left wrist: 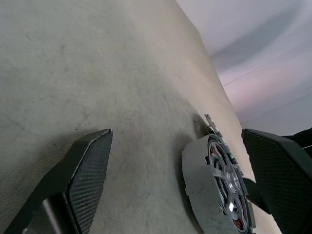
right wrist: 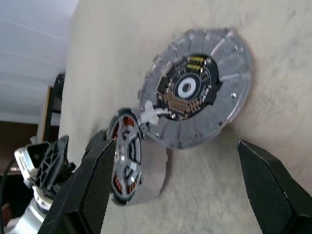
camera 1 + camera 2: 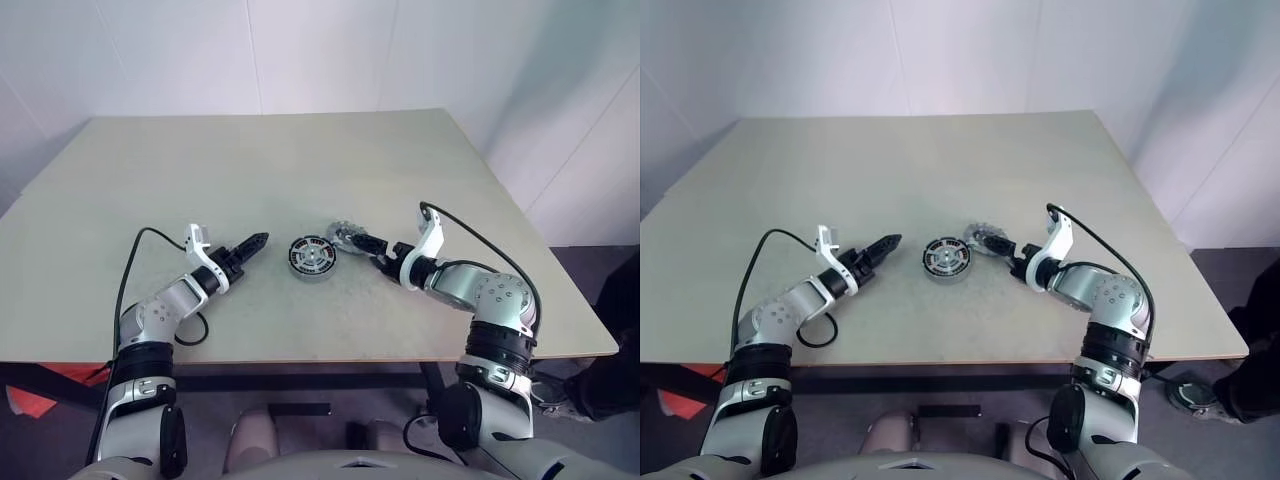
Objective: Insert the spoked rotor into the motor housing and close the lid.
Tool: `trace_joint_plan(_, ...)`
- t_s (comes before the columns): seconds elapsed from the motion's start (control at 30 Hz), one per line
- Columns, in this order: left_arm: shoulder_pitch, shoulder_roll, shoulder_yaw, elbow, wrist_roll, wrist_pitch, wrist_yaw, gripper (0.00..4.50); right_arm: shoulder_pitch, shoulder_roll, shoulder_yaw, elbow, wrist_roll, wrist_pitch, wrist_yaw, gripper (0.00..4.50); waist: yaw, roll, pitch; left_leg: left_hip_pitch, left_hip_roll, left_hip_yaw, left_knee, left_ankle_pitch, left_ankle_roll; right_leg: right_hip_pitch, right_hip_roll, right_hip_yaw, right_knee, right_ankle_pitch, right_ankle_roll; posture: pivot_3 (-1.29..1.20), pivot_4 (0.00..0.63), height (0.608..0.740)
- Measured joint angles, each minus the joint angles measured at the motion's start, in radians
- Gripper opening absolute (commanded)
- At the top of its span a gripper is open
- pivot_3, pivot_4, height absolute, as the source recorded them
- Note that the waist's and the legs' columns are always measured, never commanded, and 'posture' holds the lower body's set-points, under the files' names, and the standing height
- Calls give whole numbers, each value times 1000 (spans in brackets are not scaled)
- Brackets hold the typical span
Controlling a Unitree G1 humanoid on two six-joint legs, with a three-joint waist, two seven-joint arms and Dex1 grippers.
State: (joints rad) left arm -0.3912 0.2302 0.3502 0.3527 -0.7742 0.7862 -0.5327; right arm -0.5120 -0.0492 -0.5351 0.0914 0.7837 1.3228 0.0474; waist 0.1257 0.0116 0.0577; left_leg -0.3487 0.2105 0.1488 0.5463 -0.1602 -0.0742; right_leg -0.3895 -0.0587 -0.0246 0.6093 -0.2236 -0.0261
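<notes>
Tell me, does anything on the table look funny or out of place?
Nothing looks broken or spilled. The lid leans tilted against the motor housing, not on it yet. The left gripper and right gripper are open, holding nothing.

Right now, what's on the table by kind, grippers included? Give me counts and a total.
Motor housing with the spoked rotor seated in it: 1
Lid, leaning against the housing: 1
Open grippers: 2, left gripper and right gripper
Total: 4
</notes>
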Motion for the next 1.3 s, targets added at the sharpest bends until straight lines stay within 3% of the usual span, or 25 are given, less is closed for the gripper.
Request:
trace_joint_plan(0.47,0,6,0,6,11,8,2,4500,-98,12,39,304,-46,-304,97,4479,-5,-5,-3,6,1,1,1,1,-1,3,0,0,0,0,0,0,0,740)
trace_joint_plan(0.77,0,7,1,5,10,8,-1,4500,-150,2,47,406,-48,-366,135,4479,-5,-5,-3,4,2,1,2,2,-2,3,0,-1,1,2,-2,0,0,740)
trace_joint_plan(1.07,-3,4,1,1,10,5,-7,4500,-194,13,54,371,-5,-315,158,4479,-3,-4,-2,-1,2,0,1,1,1,-1,0,-1,0,6,-9,0,0,740)
trace_joint_plan(1.3,-11,5,1,14,11,-1,-8,4500,-184,21,116,150,98,-179,211,4479,-1,-4,-2,0,2,0,1,1,1,-1,1,-1,0,5,-7,0,0,740)
